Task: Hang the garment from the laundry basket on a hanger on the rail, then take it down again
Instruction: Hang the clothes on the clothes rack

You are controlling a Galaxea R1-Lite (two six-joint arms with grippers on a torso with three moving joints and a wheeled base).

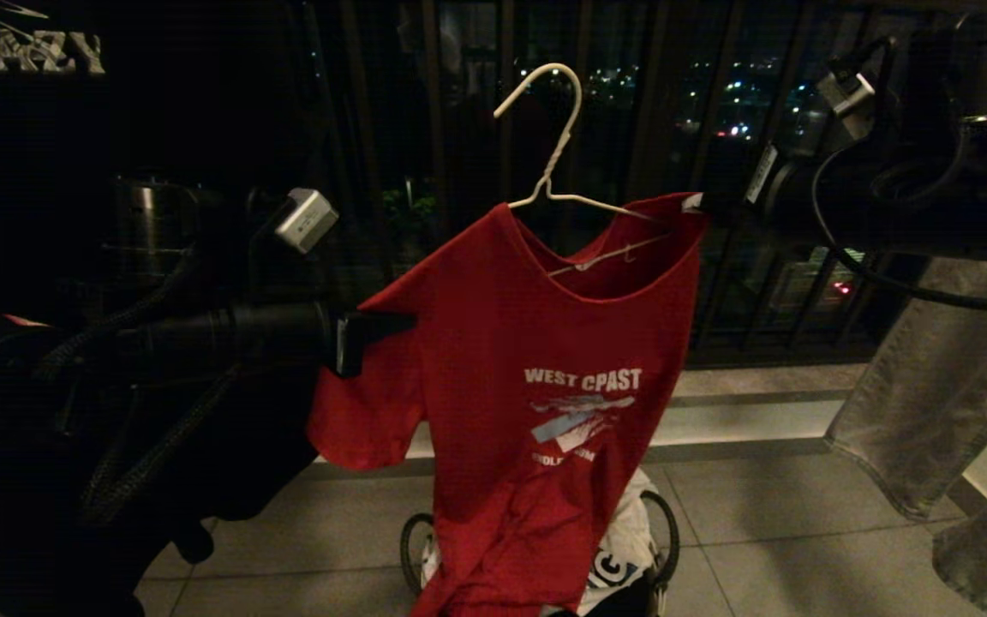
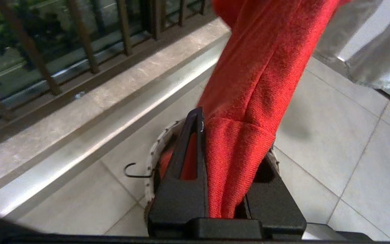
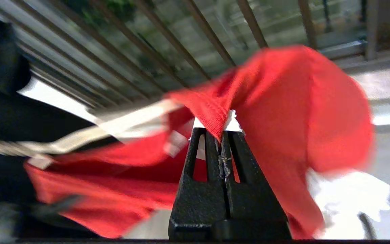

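Note:
The garment (image 1: 545, 343), a red T-shirt with white "WEST COAST" lettering, hangs spread between my two arms above the laundry basket (image 1: 672, 536). The cream wire hanger (image 1: 555, 146) sits inside its collar, hook upward and on nothing I can see; the rail is out of view. My left gripper (image 1: 403, 326) is shut on a bunched fold at the shirt's left shoulder (image 2: 249, 101), with the left gripper (image 2: 232, 135) over the basket rim (image 2: 151, 159). My right gripper (image 1: 703, 204) is shut on the other shoulder edge. In its wrist view the right gripper (image 3: 220, 132) pinches red cloth (image 3: 283, 101) beside the blurred hanger wire (image 3: 80, 135).
The basket's white side shows under the red hem. Grey jeans (image 1: 930, 386) hang at the right. A black printed garment (image 1: 22, 51) hangs at the upper left. A barred window grille (image 1: 459, 128) and a raised stone step (image 1: 750, 411) run behind.

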